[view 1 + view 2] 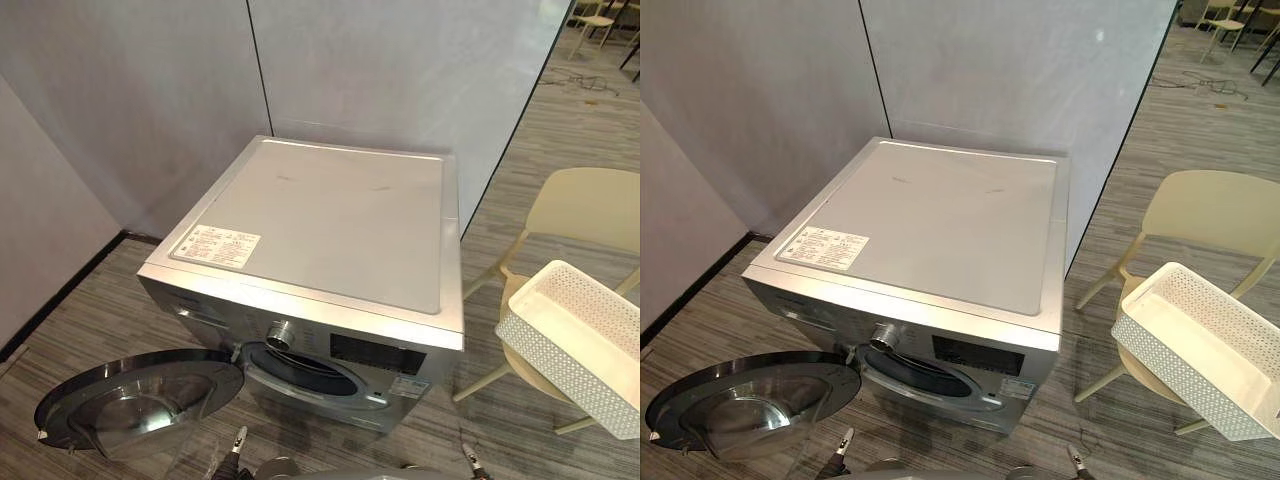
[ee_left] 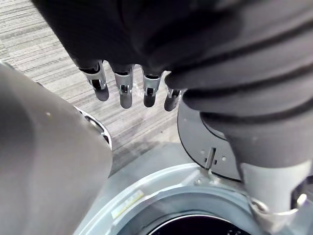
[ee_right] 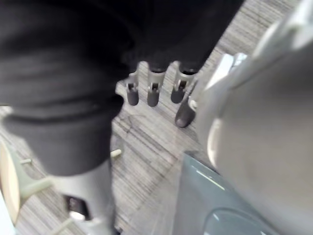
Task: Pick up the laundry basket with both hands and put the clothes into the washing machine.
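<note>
From my station I see a cream chair [image 1: 585, 205] with a curved backrest and splayed legs, standing on the grey striped floor [image 1: 560, 130]. Off to the chair's left and behind it rise pale grey wall panels [image 1: 380, 70], split by a thin dark seam [image 1: 258, 65]. Further left of the chair, a black skirting strip [image 1: 60, 297] runs along the foot of another wall. Well beyond the chair, at the far end of the floor, I can make out more pale chairs [image 1: 598, 22] and a dark cable [image 1: 585, 82] lying on the floor a little nearer.
</note>
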Controlling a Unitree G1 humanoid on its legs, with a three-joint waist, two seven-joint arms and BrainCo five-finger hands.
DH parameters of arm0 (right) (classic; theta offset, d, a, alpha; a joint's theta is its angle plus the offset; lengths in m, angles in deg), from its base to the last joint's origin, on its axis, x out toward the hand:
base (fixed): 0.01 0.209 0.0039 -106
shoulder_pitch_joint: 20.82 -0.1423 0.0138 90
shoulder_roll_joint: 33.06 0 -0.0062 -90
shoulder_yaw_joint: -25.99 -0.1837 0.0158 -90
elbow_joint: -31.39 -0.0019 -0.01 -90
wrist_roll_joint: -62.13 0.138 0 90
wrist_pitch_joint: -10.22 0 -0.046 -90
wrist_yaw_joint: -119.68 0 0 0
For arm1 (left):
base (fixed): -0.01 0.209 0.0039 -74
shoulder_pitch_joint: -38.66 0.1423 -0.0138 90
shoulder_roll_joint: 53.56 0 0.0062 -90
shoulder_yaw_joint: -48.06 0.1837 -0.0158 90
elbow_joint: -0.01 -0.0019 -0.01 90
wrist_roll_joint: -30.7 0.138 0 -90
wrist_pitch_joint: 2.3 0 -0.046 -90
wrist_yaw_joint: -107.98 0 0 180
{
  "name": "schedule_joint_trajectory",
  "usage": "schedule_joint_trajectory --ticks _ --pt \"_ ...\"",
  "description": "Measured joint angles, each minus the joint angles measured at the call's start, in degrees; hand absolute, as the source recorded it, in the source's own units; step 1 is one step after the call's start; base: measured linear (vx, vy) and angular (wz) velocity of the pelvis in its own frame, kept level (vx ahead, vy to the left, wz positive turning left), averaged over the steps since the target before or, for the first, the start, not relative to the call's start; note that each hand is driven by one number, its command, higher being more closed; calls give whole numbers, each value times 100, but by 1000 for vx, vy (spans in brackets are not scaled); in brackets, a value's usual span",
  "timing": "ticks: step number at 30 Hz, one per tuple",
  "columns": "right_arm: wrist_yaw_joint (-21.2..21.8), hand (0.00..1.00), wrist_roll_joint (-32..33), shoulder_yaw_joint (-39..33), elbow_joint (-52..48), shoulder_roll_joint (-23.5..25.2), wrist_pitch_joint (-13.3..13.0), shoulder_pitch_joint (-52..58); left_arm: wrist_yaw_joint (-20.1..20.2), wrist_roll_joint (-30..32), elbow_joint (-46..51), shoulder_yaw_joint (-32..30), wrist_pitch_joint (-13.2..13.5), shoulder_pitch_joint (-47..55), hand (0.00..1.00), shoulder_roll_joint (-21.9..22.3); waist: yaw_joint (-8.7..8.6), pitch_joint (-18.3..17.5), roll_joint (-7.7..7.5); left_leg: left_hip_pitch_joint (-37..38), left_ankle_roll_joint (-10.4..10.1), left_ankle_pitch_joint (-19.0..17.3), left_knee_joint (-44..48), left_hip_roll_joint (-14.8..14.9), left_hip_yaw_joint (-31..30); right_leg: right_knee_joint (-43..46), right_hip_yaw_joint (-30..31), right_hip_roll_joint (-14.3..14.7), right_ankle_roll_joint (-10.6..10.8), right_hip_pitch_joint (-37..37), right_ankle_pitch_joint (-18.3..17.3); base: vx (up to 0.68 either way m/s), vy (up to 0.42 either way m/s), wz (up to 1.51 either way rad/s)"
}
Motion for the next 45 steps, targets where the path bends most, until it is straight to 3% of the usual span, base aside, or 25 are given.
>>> schedule_joint_trajectory --ticks 5,8,14,16,19,20,22,23,24,25,30,32,36,38,40,42,44,45 --pt "10 0 5 635 -193 58 21 151 0 78 -12 428 -51 -82 0 -151 -61 -280 -263 607 -57 674 -1455 -448 102 -99 -132 -227 -80 3 50 70 14 4" --pt "85 0 -10 690 -314 11 40 180 3 80 -27 689 -52 -279 0 -60 -75 -307 -204 793 -56 1022 -1988 -502 125 -68 -184 -200 -79 -125 54 150 -29 2" --pt "121 0 -250 807 -387 -16 57 113 16 189 -19 791 -49 -564 0 223 -118 -201 -182 1110 6 988 -2063 -470 276 769 -154 -185 -115 -358 21 44 10 -18" --pt "118 0 -251 808 -403 17 62 151 23 297 -14 818 -58 -648 0 263 -136 -99 -267 1092 117 889 -2007 -531 266 1401 -122 -305 -177 -666 -35 -64 65 3" --pt "119 0 -283 798 -463 50 81 319 21 297 6 772 -58 -631 0 272 -133 -50 -217 1067 228 813 -1884 -561 272 1680 20 -517 -210 -749 -66 -37 37 14" --pt "126 0 -312 756 -551 58 119 392 21 294 39 743 -58 -602 0 233 -145 -49 -218 1061 256 795 -1846 -584 259 2048 24 -624 -370 -867 -233 -21 23 17" --pt "134 0 -395 649 -554 49 154 453 23 290 110 763 -49 -505 0 155 -147 -66 -208 1068 253 792 -1794 -594 190 2499 28 -801 -409 -927 -335 5 -27 28" --pt "172 0 -452 361 -480 92 226 493 26 290 104 885 -48 -417 0 33 -136 -104 -245 1042 192 794 -1741 -600 87 2415 58 -938 -356 -792 -259 36 -95 35" --pt "191 0 -453 236 -444 122 241 505 38 290 105 952 -46 -409 0 -37 -124 -152 -286 1017 143 801 -1725 -618 43 2204 66 -942 -146 -736 -216 91 -188 23" --pt "223 0 -454 90 -350 131 256 502 62 289 71 986 -51 -345 0 -118 -89 -284 -345 972 60 849 -1730 -594 -57 1709 -25 -884 159 -531 -374 82 -177 -3" --pt "233 0 -458 55 -91 -122 254 235 110 293 -211 1018 -64 -325 0 -182 -19 -274 -107 885 -192 1011 -1741 -286 -68 179 -234 -457 430 199 -313 1 -190 -11" --pt "232 0 -445 179 -90 -258 217 189 114 287 -244 1024 -68 -282 0 -135 -27 -322 -4 933 -272 1062 -1768 -73 -127 -150 -289 -209 329 365 -156 -58 -158 2" --pt "229 0 -424 311 -88 -335 156 64 111 282 -243 1023 -70 -285 0 -207 -51 -318 -65 759 -366 1093 -1728 193 -203 -569 -315 96 179 433 118 -94 -100 -1" --pt "230 0 -424 349 -29 -303 156 37 95 159 -235 1035 -65 -287 0 -259 -59 -238 -67 528 -455 959 -1264 430 -261 -578 -325 277 92 436 150 -80 -89 0" --pt "217 0 -425 315 -2 -308 140 38 80 -6 -204 1164 -49 -316 0 -303 -72 -45 -27 242 -343 836 -522 649 -240 -373 -346 392 -20 425 71 -89 -83 5" --pt "206 0 -426 274 7 -338 130 43 72 -27 -164 1304 -48 -310 0 -314 -101 21 58 103 -237 930 -277 718 -89 -232 -398 398 -58 398 11 -113 -50 17" --pt "188 0 -425 213 22 -364 129 74 90 -50 -165 1403 -49 -316 0 -324 -135 -1 73 253 -313 1120 -724 619 -80 -158 -436 381 -142 292 -66 -100 -40 15" --pt "185 0 -423 75 86 -332 117 53 97 -53 -167 1383 -52 -416 0 -277 -161 98 57 174 -317 917 -436 553 -69 -98 -496 330 -136 239 -70 -86 27 -5"
